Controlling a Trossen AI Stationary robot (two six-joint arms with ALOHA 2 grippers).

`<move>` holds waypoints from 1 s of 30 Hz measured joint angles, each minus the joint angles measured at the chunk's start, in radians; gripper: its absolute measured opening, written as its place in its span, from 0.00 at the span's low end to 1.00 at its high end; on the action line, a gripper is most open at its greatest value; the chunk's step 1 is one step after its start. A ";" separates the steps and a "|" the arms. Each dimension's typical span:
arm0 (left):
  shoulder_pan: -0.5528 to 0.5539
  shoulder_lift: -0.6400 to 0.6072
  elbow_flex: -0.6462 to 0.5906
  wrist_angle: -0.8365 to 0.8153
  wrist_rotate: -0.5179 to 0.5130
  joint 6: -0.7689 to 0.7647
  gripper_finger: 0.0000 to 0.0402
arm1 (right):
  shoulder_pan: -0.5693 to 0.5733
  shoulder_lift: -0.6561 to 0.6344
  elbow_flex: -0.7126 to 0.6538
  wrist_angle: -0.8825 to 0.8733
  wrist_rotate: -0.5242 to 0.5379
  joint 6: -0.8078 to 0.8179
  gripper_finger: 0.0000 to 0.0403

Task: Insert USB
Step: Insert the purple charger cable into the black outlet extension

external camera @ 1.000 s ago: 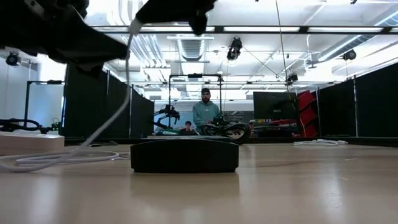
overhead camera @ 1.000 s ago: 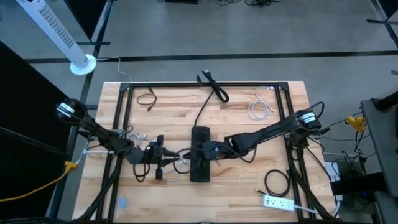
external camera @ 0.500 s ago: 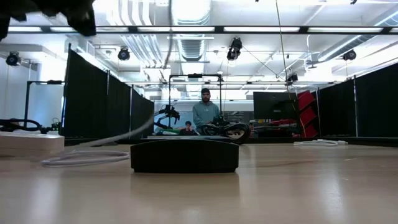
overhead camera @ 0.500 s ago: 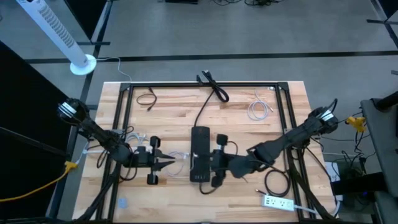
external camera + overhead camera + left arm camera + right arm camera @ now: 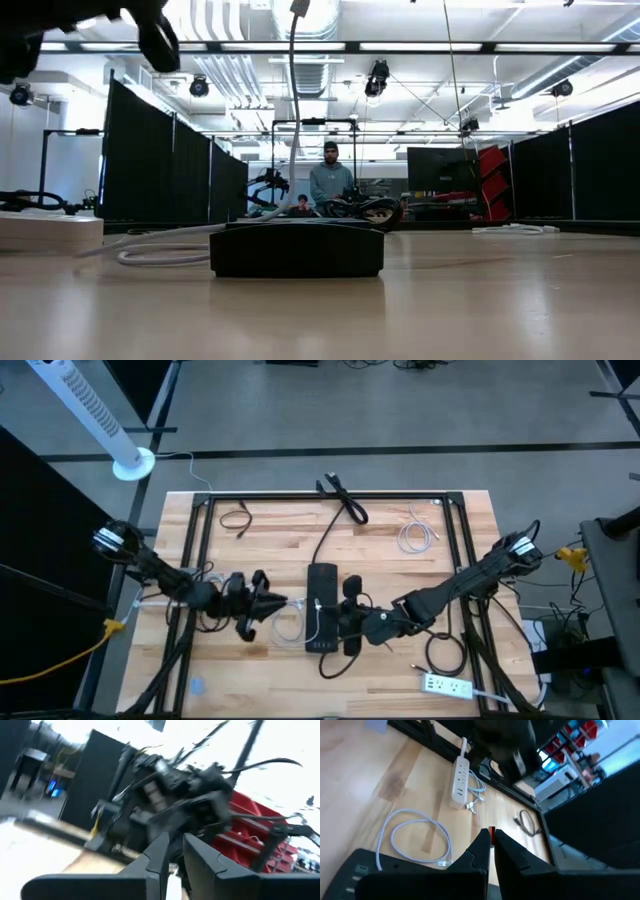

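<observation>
Since half a second ago the left gripper (image 5: pixel 262 605) has shifted right toward the middle of the high view, and the white USB cable (image 5: pixel 290 622) now loops across the wood between it and the black hub (image 5: pixel 320 622), with one strand running up onto the hub's top. The right gripper (image 5: pixel 350 622) has barely moved and sits just beside the hub's right edge, in the lower centre of the frame.

In the right wrist view the right gripper's fingers (image 5: pixel 481 851) are pressed together around a small reddish-tipped piece; what it is cannot be told. That view also shows the white cable (image 5: pixel 415 832) coiled on the wooden table (image 5: pixel 350 775) and a white power strip (image 5: pixel 459 782) lying farther off.

In the left wrist view the left gripper's fingers (image 5: pixel 155 857) stand close with a narrow gap between them; whether they pinch the cable there cannot be told.

The low view shows the hub (image 5: pixel 297 250) as a dark block at centre, the cable (image 5: pixel 294 110) rising nearly straight up from behind it to the top of the frame, and more cable lying in loops at lower left. A person (image 5: pixel 331 182) stands in the room behind the table.

On the high view another white power strip (image 5: pixel 447 685) lies at lower right, a coiled white cord (image 5: pixel 416 535) at upper right, and a black cable (image 5: pixel 342 500) at top centre.
</observation>
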 joint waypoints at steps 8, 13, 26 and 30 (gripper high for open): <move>0.164 0.000 0.001 -0.202 0.219 -0.192 0.11 | -0.003 0.001 0.001 -0.001 0.000 -0.166 0.00; 0.258 0.000 0.002 -0.218 0.469 -0.174 0.13 | -0.003 0.002 0.015 -0.001 -0.002 -0.257 0.00; 0.230 0.000 0.002 -0.225 0.407 0.708 0.45 | -0.052 0.002 0.048 -0.004 -0.161 0.107 0.00; 0.181 0.000 0.014 -0.232 0.409 1.001 0.49 | -0.070 0.003 0.048 -0.007 -0.164 0.134 0.00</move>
